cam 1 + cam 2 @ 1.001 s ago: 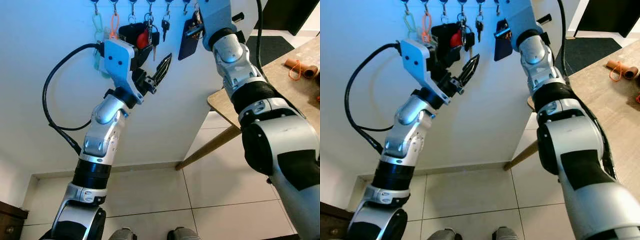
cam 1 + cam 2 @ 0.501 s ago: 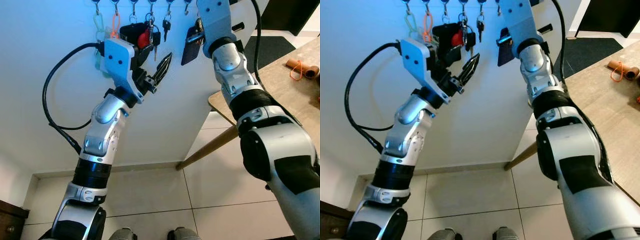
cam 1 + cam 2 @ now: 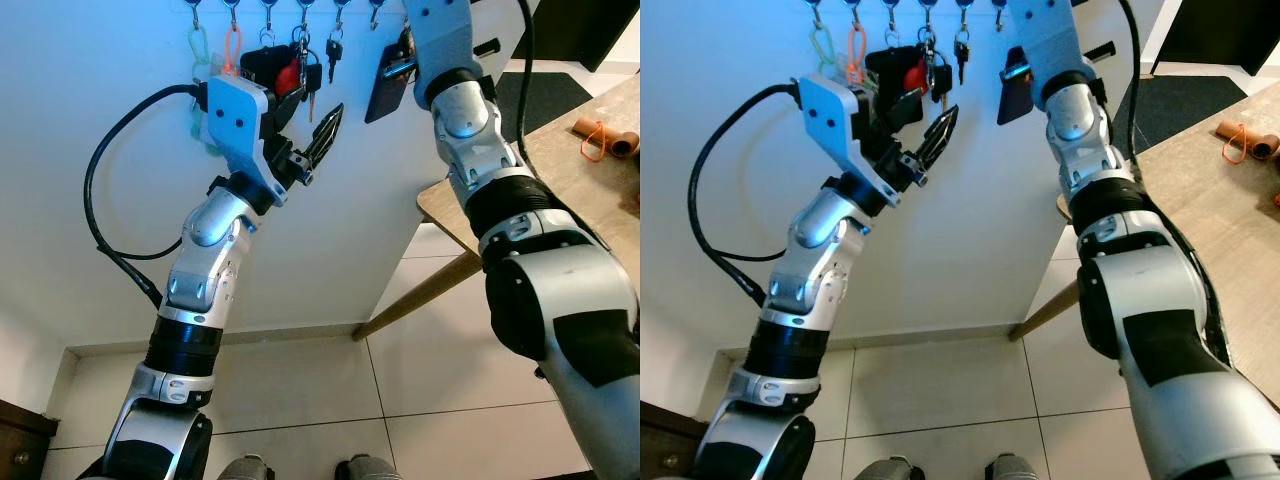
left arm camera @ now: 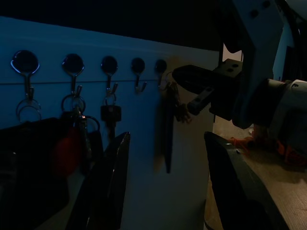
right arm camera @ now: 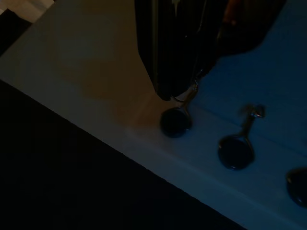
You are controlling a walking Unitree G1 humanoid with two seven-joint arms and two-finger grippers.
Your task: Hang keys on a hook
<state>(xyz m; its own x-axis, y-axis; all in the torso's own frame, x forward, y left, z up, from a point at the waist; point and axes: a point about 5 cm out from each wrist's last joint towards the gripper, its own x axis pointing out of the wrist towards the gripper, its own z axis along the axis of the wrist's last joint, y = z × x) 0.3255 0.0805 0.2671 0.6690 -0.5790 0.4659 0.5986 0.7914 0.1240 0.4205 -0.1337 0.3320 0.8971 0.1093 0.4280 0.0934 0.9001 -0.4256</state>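
If the ring only grazes the hook (image 5: 175, 120) tip as the right hand (image 3: 405, 45) lets go, the keys (image 3: 383, 82) could slip off, since they dangle with a dark fob at about 7 o'clock just below that hand, whose grip I cannot tell, while the left hand (image 3: 315, 135) idles part-open.
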